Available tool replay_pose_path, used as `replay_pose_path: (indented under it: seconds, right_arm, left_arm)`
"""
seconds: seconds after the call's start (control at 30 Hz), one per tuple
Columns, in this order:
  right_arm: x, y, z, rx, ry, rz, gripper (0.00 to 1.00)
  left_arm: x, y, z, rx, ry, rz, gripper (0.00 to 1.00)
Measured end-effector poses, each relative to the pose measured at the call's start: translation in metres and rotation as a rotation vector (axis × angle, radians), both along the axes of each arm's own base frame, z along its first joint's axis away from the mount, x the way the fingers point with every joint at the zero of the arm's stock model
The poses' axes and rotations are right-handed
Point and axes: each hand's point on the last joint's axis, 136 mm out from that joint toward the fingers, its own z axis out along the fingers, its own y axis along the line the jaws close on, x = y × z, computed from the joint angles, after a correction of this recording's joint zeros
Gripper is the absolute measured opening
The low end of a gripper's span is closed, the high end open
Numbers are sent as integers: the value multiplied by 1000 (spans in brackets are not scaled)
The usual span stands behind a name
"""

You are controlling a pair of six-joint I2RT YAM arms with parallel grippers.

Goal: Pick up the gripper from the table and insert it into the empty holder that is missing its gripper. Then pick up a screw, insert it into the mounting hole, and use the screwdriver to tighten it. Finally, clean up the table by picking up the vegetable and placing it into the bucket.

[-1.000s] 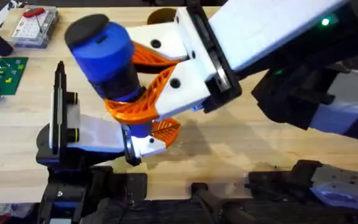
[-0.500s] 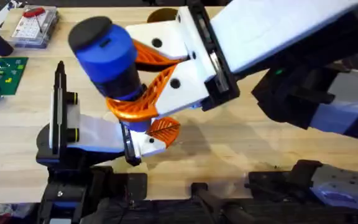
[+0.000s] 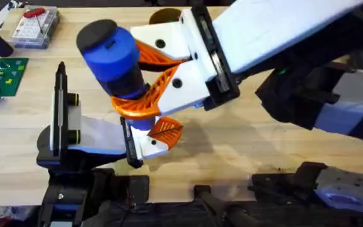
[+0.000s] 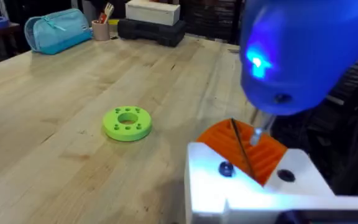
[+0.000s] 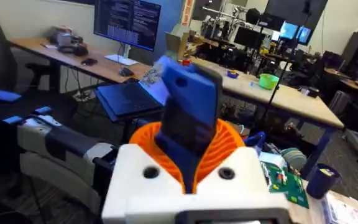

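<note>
My right gripper (image 3: 135, 83) is shut on the thick blue screwdriver (image 3: 111, 58), its orange lattice jaws wrapped round the barrel; the right wrist view shows the same grasp (image 5: 190, 142). The screwdriver stands tilted over the holder (image 3: 96, 135) at the lower left. The small orange ribbed gripper (image 3: 166, 131) sits in the holder's tip on its white block. In the left wrist view the screwdriver's (image 4: 297, 56) light glows, and its thin metal tip (image 4: 258, 129) points down at the white block (image 4: 247, 183) beside the orange pad. The bucket (image 3: 163, 13) peeks out behind the right arm. The vegetable is out of view.
A green circuit board (image 3: 2, 75) and a clear box with a red-handled tool (image 3: 33, 25) lie at the far left. A round green disc with holes (image 4: 127, 122) rests on the wood beyond the holder. A blue pouch (image 4: 58, 30) and a black case (image 4: 151, 31) stand at the far edge.
The right gripper has carried the screwdriver slightly rightward and down toward the holder's tip. The holder and the orange gripper have not moved.
</note>
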Motion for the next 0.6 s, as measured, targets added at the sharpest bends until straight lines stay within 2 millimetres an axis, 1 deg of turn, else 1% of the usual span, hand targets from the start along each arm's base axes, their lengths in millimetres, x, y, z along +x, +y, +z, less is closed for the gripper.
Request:
replay_pose_path:
  seconds: [0.27, 0.6]
  right_arm:
    - [7, 7, -13, -30, 27, -2, 49]
    - [8, 7, -14, -29, 27, -6, 48]
  left_arm:
    - [0, 0, 0, 0, 0, 0, 15]
    - [0, 0, 0, 0, 0, 0, 15]
